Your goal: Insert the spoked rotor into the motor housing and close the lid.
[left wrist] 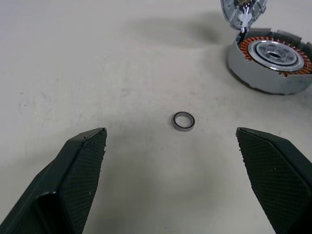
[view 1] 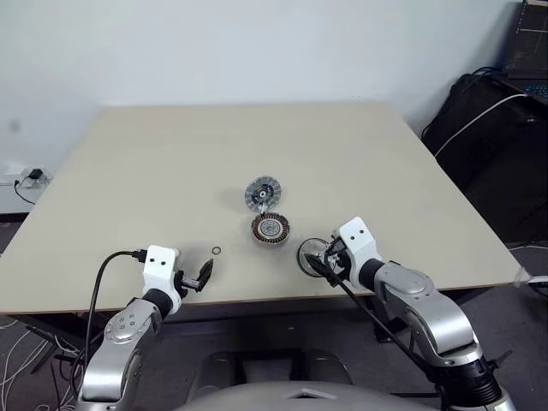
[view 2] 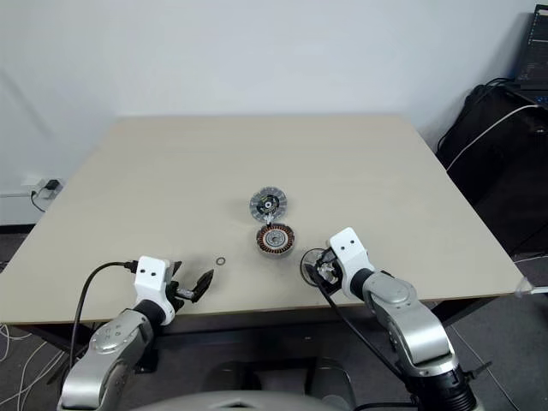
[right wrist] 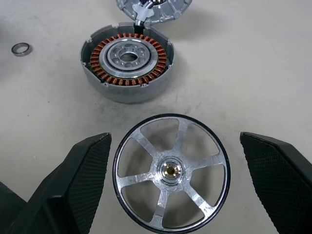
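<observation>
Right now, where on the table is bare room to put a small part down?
The far half of the table beyond the lid is bare, as are its left and right flanks. Crowded: the near middle, where lid, housing and rotor sit close together, the rotor between the open right end effector fingers. The ring lies before the open left end effector.

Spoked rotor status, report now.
Both grippers open. Right gripper straddles the spoked rotor, flat on the table, ungripped. Motor housing open beside it. Small ring before left gripper.
</observation>
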Controlling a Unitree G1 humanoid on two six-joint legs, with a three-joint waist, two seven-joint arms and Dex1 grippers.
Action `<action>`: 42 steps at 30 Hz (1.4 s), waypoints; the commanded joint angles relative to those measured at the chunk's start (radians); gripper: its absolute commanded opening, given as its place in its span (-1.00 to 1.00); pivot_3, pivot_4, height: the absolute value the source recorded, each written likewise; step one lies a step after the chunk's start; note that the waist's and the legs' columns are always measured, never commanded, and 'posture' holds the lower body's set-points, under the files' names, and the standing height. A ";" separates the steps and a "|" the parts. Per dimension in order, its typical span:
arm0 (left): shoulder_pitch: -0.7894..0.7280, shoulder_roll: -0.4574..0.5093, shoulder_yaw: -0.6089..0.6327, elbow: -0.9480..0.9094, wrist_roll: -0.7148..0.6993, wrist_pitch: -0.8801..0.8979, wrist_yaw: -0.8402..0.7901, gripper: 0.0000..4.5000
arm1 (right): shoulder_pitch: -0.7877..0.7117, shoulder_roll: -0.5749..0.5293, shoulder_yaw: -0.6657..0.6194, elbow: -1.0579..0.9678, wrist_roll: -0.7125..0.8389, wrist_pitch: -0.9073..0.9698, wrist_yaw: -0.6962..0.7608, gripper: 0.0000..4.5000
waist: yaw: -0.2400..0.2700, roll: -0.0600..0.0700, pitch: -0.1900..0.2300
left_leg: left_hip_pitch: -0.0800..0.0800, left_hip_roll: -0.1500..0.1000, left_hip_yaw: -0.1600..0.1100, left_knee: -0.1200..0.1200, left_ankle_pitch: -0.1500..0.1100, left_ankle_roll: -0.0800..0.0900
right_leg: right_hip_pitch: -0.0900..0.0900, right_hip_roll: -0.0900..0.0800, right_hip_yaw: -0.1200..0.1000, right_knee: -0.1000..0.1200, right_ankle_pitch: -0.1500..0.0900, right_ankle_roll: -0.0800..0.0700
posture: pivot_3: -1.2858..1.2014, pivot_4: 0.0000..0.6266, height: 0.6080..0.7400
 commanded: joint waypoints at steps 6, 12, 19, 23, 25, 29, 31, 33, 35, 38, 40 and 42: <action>-0.171 0.017 -0.083 0.132 0.058 -0.011 -0.044 0.99 | -0.026 0.002 -0.012 -0.034 -0.003 -0.019 -0.001 1.00 | 0.001 0.000 0.000 | 0.000 0.000 0.000 0.000 0.000 0.000 | 0.000 0.001 0.000 0.001 0.000 0.000 | 0.03 -1.00 1.00; -0.289 0.011 -0.126 0.280 0.115 -0.026 -0.044 0.99 | -0.023 -0.002 -0.018 -0.042 -0.003 -0.019 -0.002 1.00 | 0.000 -0.001 -0.001 | 0.000 0.000 0.000 0.000 0.001 0.000 | 0.000 0.001 0.000 0.001 0.000 0.001 | 0.03 -1.00 1.00; -0.355 0.008 -0.168 0.391 0.162 -0.019 -0.056 0.99 | -0.010 0.002 -0.024 -0.055 -0.003 -0.021 -0.012 1.00 | 0.000 -0.001 -0.001 | 0.000 0.000 0.000 0.001 0.001 0.000 | 0.000 0.001 0.000 0.001 0.001 0.001 | 0.03 -1.00 1.00; -0.353 0.005 -0.185 0.429 0.170 -0.011 -0.075 0.99 | -0.007 0.007 -0.025 -0.056 -0.002 -0.021 -0.019 1.00 | 0.000 -0.001 -0.001 | 0.000 0.000 0.000 0.001 0.001 0.000 | 0.000 0.001 0.000 0.001 0.001 0.001 | 0.03 -1.00 1.00; -0.344 0.003 -0.188 0.429 0.170 0.001 -0.078 0.99 | -0.005 0.009 -0.026 -0.057 -0.001 -0.022 -0.022 1.00 | 0.000 -0.001 -0.001 | 0.000 0.000 0.000 0.001 0.001 0.000 | 0.000 0.001 0.000 0.001 0.001 0.001 | 0.03 -1.00 1.00; -0.315 0.006 -0.183 0.407 0.173 0.018 -0.072 0.82 | -0.004 0.013 -0.028 -0.056 0.000 -0.024 -0.028 1.00 | 0.000 -0.001 -0.004 | 0.000 0.000 0.000 0.001 0.001 0.000 | 0.000 0.001 0.000 0.001 0.001 0.001 | 0.03 -1.00 1.00; -0.299 0.011 -0.181 0.390 0.178 0.027 -0.068 0.57 | -0.004 0.015 -0.026 -0.055 0.000 -0.024 -0.029 1.00 | -0.002 -0.001 -0.005 | 0.000 0.000 0.000 0.001 0.001 0.000 | 0.000 0.001 0.000 0.001 0.001 0.001 | 0.03 -1.00 1.00; -0.285 0.014 -0.174 0.370 0.177 0.036 -0.065 0.27 | -0.004 0.016 -0.026 -0.053 0.000 -0.024 -0.029 1.00 | -0.005 -0.002 -0.005 | 0.001 0.000 0.000 0.001 0.001 -0.001 | 0.000 0.001 0.000 0.001 0.001 0.001 | 0.03 -1.00 1.00; -0.272 0.015 -0.167 0.348 0.173 0.043 -0.064 -0.01 | -0.006 0.018 -0.026 -0.050 0.001 -0.024 -0.029 1.00 | -0.005 -0.002 -0.006 | 0.001 0.000 0.000 0.001 0.001 -0.001 | 0.001 0.001 0.000 0.001 0.001 0.001 | 0.03 -1.00 1.00; -0.254 0.020 -0.158 0.311 0.173 0.054 -0.060 -0.48 | -0.007 0.020 -0.025 -0.045 0.001 -0.025 -0.028 1.00 | -0.005 -0.002 -0.006 | 0.002 0.001 0.000 0.001 0.001 -0.001 | 0.001 0.001 0.000 0.002 0.001 0.001 | 0.03 -1.00 1.00; -0.246 0.022 -0.155 0.291 0.173 0.062 -0.059 -0.70 | -0.007 0.021 -0.024 -0.043 0.001 -0.025 -0.028 1.00 | -0.004 -0.002 -0.006 | 0.002 0.001 0.000 0.001 0.001 -0.001 | 0.001 0.000 0.000 0.002 0.001 0.001 | 0.03 -1.00 1.00; -0.242 0.023 -0.155 0.252 0.167 0.068 -0.062 -0.70 | -0.007 0.021 -0.025 -0.042 0.001 -0.024 -0.028 1.00 | -0.004 -0.002 -0.006 | 0.002 0.001 0.000 0.001 0.001 -0.001 | 0.001 0.000 0.000 0.002 0.001 0.001 | 0.03 -1.00 1.00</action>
